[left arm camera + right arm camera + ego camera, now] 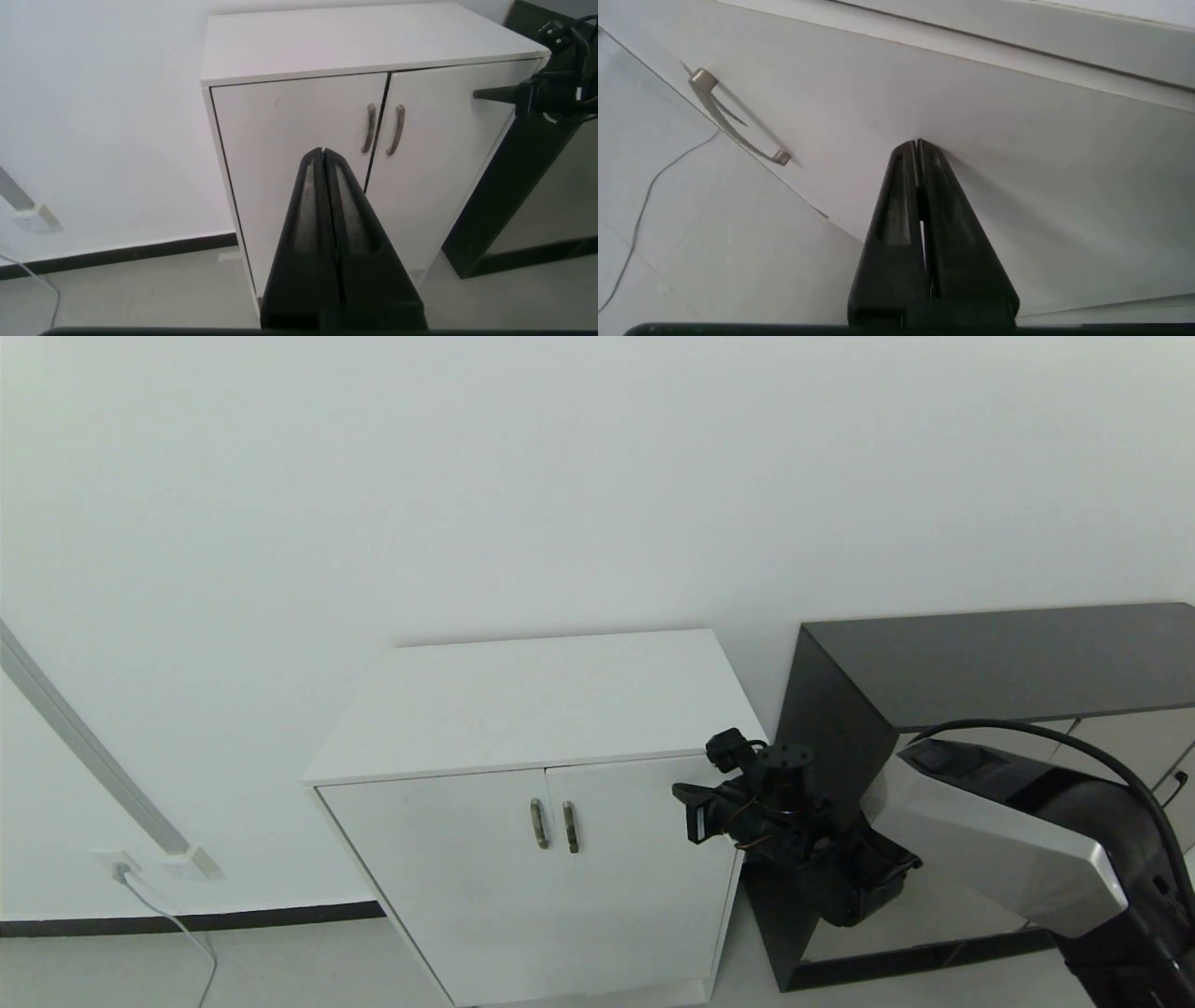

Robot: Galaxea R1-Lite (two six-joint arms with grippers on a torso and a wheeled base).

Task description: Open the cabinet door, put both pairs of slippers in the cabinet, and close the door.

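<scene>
A white cabinet (523, 709) stands against the white wall. Its left door is shut, the right one is slightly ajar, and two small handles (555, 825) sit side by side in the middle. The right gripper (686, 800) is in front of the right door (635, 896), near its top outer corner. A black cabinet (990, 658) stands just beside the white one. A white cable (177, 924) hangs from a wall plug (119, 869)

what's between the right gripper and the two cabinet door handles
Just bare white door panel. The head view shows the right gripper level with the handles, with nothing between them.
</scene>
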